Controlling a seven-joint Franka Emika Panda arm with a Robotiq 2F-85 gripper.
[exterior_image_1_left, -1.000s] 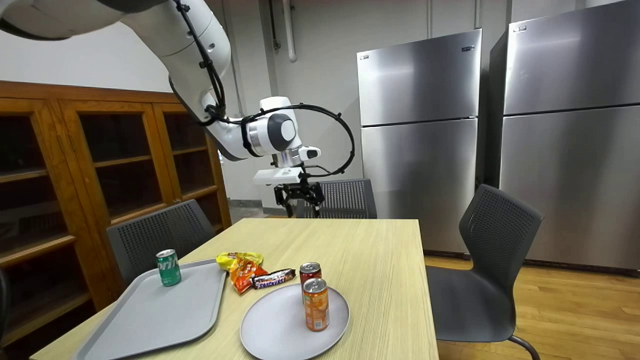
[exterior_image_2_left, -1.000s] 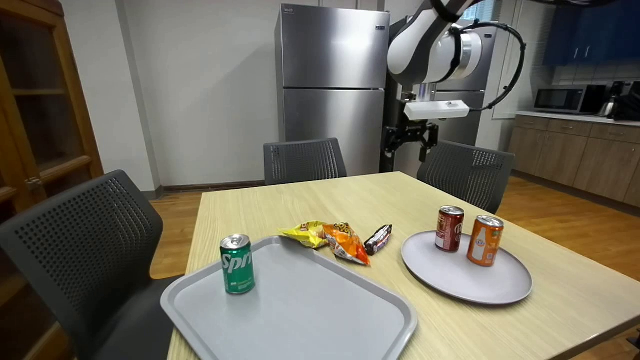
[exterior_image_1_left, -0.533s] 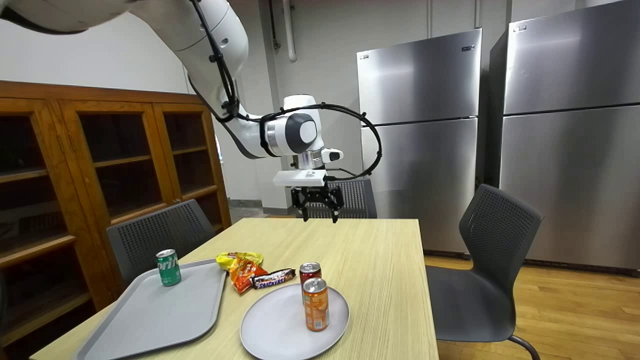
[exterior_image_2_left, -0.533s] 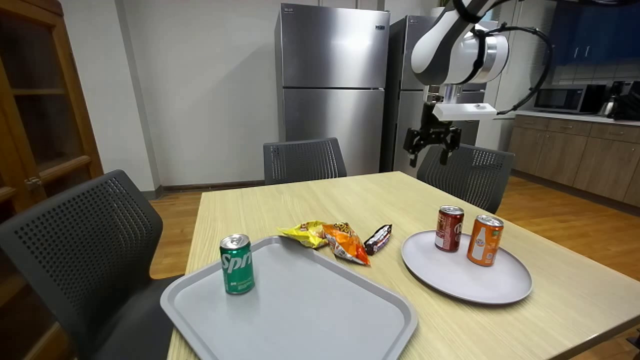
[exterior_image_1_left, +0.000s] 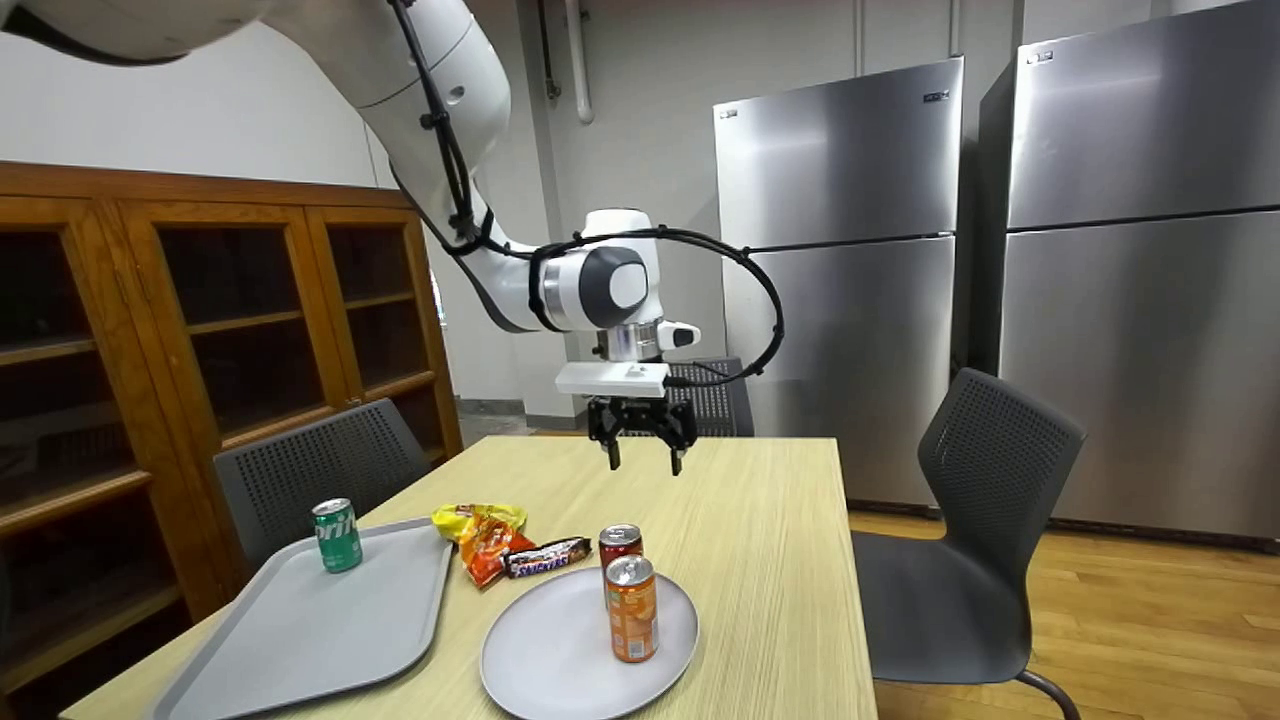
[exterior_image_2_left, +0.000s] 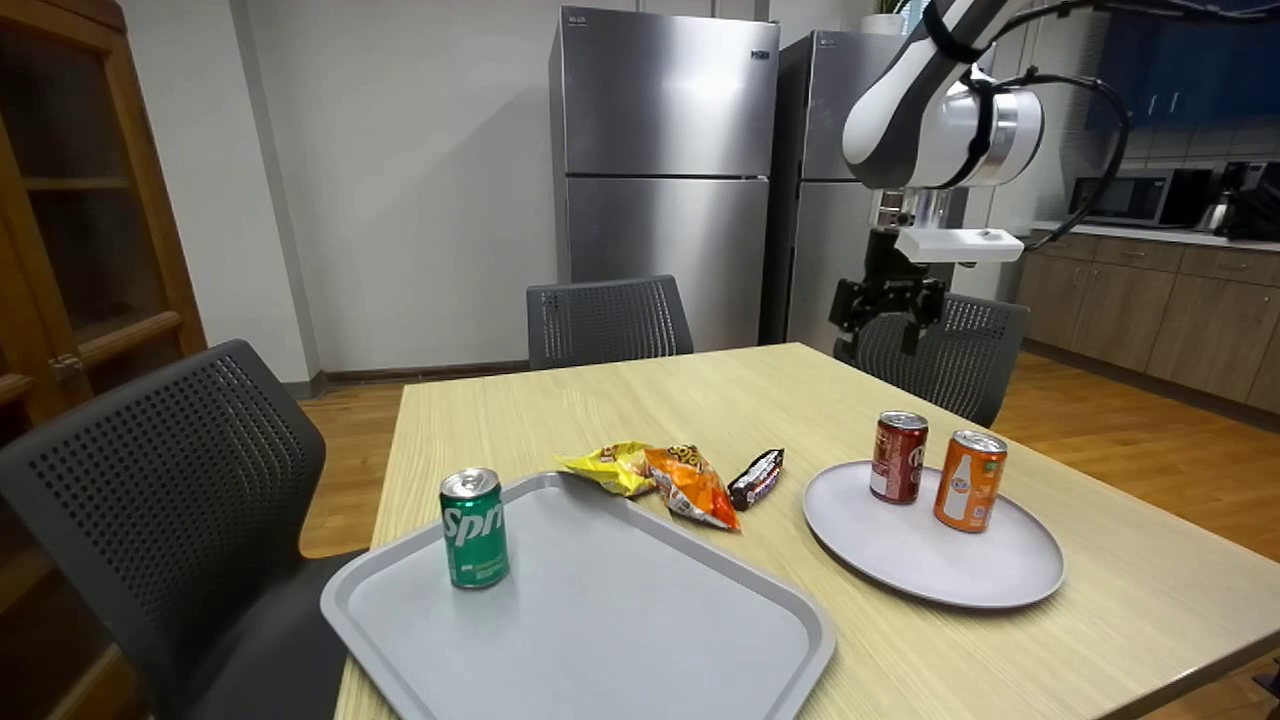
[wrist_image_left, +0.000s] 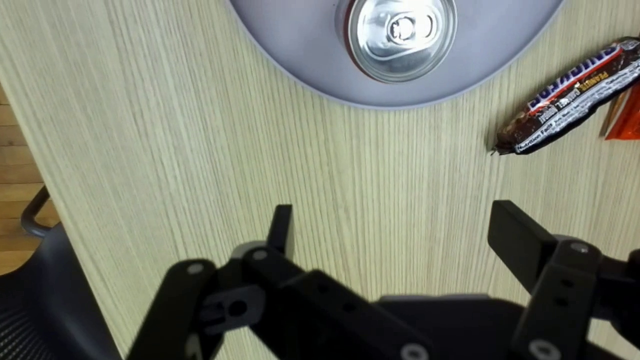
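My gripper (exterior_image_1_left: 645, 466) is open and holds nothing, high above the far part of the table in both exterior views (exterior_image_2_left: 878, 348). In the wrist view its fingers (wrist_image_left: 392, 215) stand wide apart over bare wood. Nearest is a dark red can (wrist_image_left: 402, 40), upright on a round grey plate (wrist_image_left: 310, 65). An orange can (exterior_image_2_left: 970, 482) stands beside it on the plate, out of the wrist view. A Snickers bar (wrist_image_left: 570, 97) lies on the table beside the plate. An orange snack bag (exterior_image_2_left: 692, 488) and a yellow bag (exterior_image_2_left: 612, 468) lie past the bar.
A grey tray (exterior_image_2_left: 620, 630) lies on the table (exterior_image_1_left: 750, 560) with a green Sprite can (exterior_image_2_left: 475, 530) upright on it. Dark chairs (exterior_image_1_left: 990, 540) stand round the table. A wooden cabinet (exterior_image_1_left: 230, 320) and steel refrigerators (exterior_image_1_left: 840, 300) stand behind.
In both exterior views the arm and gripper have moved right, then lowered toward the table. The gripper stays open. The cans, plate, tray and snacks have not moved.
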